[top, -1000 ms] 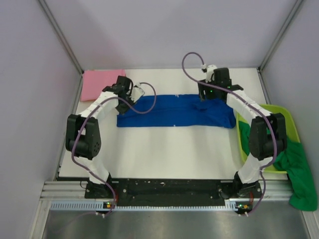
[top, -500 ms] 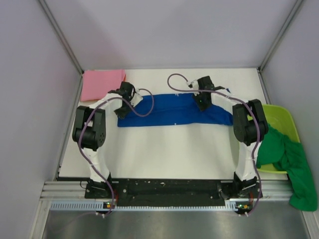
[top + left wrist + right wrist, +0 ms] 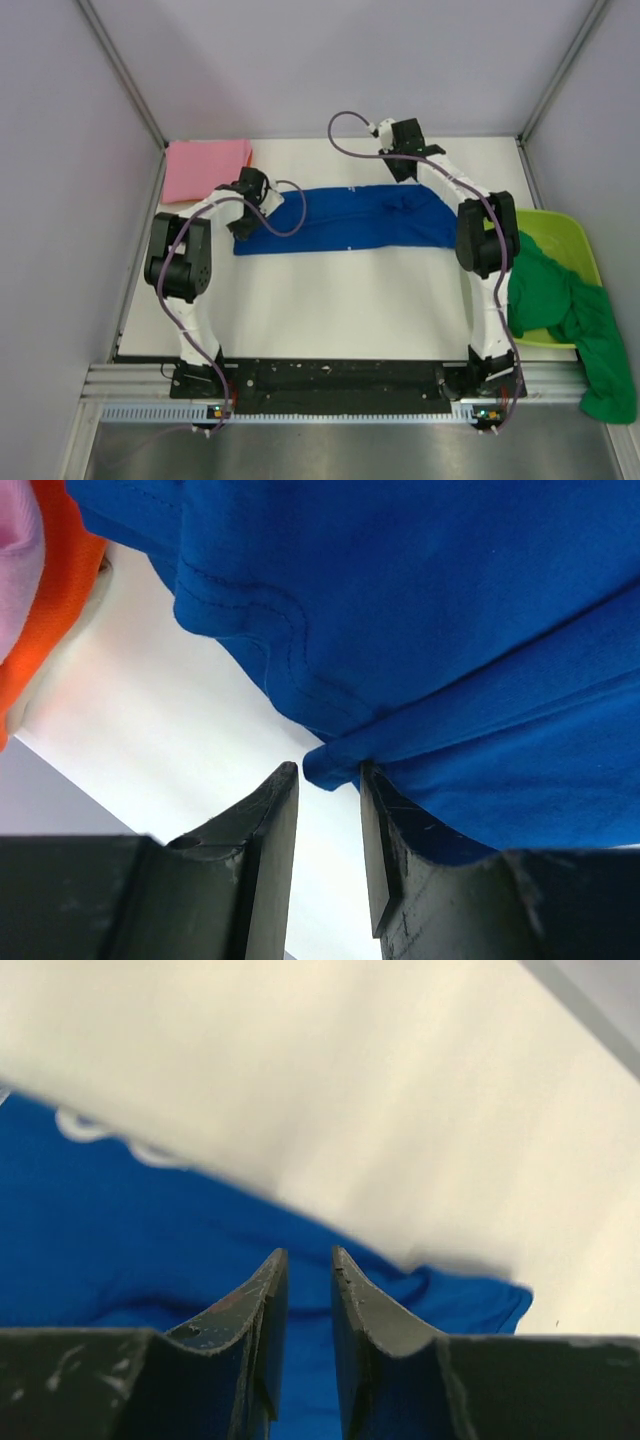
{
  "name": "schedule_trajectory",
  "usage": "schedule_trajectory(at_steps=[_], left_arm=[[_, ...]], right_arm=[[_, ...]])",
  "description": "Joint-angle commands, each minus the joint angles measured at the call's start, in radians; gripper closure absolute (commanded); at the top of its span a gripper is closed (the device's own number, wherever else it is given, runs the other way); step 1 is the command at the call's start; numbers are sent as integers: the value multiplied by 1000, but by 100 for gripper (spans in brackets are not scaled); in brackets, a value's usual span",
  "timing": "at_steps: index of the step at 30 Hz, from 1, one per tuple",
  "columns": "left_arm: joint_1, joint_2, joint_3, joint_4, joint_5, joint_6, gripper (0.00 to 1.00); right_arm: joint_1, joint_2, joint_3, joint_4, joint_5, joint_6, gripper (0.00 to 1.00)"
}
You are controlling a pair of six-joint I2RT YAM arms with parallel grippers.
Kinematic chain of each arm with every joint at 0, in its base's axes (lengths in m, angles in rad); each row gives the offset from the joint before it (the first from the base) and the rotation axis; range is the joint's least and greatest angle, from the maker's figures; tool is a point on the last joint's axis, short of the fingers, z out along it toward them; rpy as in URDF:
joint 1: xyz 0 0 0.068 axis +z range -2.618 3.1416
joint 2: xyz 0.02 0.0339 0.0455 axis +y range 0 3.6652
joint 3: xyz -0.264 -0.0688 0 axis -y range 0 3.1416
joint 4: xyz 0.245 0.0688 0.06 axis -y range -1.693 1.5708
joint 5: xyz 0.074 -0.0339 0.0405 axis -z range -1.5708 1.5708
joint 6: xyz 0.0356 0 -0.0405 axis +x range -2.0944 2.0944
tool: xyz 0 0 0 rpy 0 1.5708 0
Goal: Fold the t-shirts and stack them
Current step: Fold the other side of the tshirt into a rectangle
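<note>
- Left gripper (image 3: 328, 772) jaws stand narrowly apart with a folded corner of the blue shirt (image 3: 350, 220) at the gap; whether it is pinched I cannot tell.
- Right gripper (image 3: 308, 1255) jaws are a slit apart and empty, hovering over the shirt's far edge.
- Blue shirt lies in a long band across the table (image 3: 340, 290).
- Pink shirt (image 3: 205, 168) sits folded at the far left corner.
- Green shirt (image 3: 560, 310) spills out of the tub (image 3: 575, 232) on the right.
- Cloth looks light, limp and prone to sag or slide, so it probably needs both end corners pinched through all layers.
</note>
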Motion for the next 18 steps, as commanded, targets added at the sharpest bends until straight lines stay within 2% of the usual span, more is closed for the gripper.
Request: schedule_trajectory(at_steps=[1,3,6,10,11,14,18], left_arm=[[35,-63,16,-10,-2,2,64],[32,-95,19,-41,34,13,63],[15,-145,75,-113,158,37,62],[-49,-199,146,-148,355,105,58],[-69,-198,158,-157,401,125,55],[-120,-184,164,-147,369,125,52],[-125,-192,132,-134,329,94,52]], right_arm=[[10,139,243,-108,65,-33,77],[9,89,273,-144,91,53,75],[-64,-33,204,-137,-4,212,70],[-174,-116,131,-145,-82,331,48],[-192,-122,118,-176,-84,332,46],[-211,-155,45,-266,-52,381,46],[-206,-376,-246,-256,-49,432,48]])
